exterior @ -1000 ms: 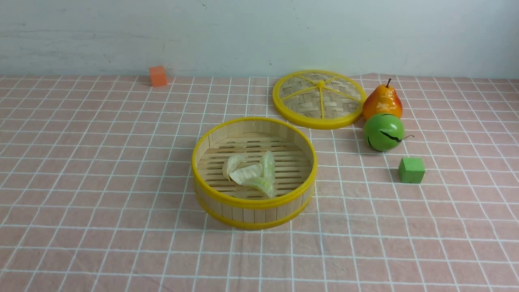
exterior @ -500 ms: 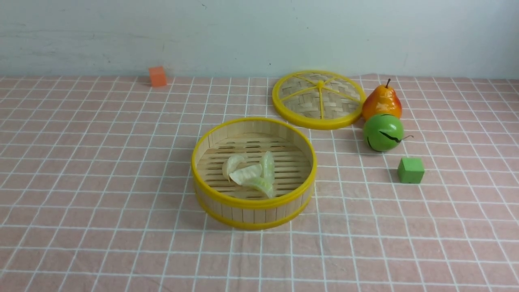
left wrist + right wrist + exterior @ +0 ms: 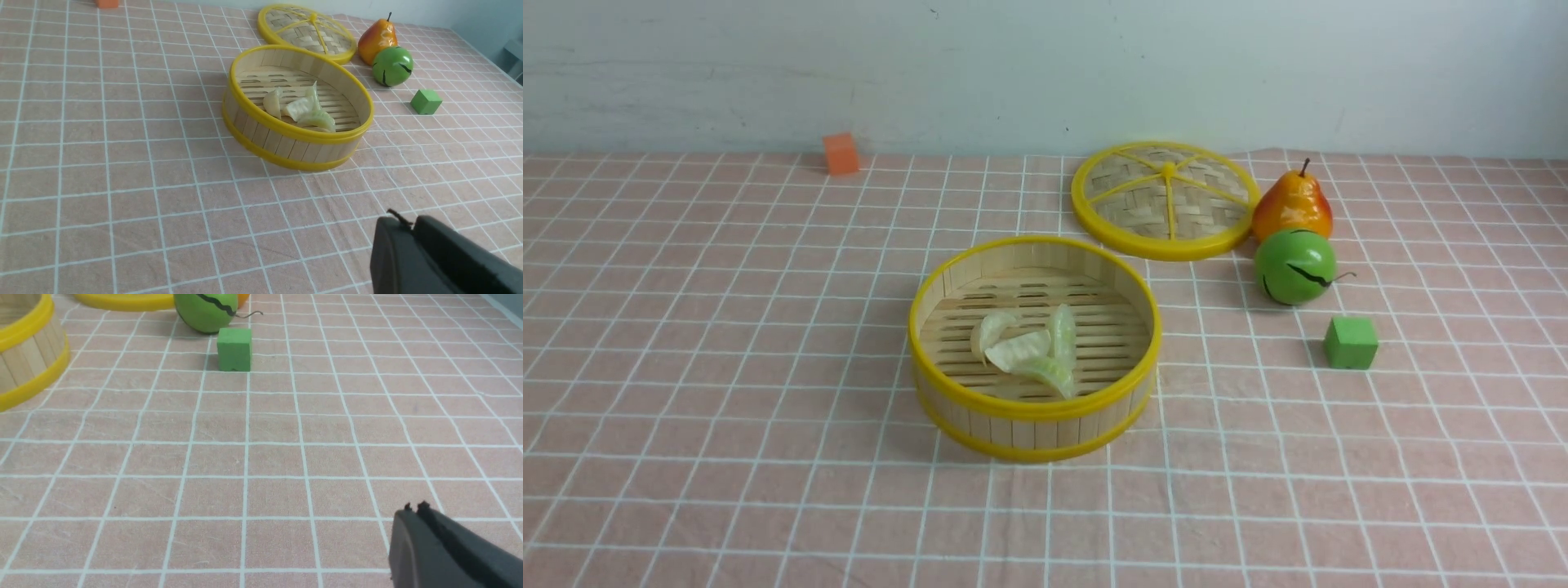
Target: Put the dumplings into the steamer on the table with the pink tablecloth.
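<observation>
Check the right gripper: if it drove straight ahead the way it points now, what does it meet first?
Probably the green cube, with the green ball just behind. The right gripper is shut and sits off to one side, so it might pass beside the cube; depth is unclear.

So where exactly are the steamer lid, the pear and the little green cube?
steamer lid (image 3: 1165, 201): front view, on its woven middle beside the centre spoke.
pear (image 3: 1292, 208): front view, on its orange-red belly.
green cube (image 3: 1351, 343): front view, on the face turned toward the camera.
</observation>
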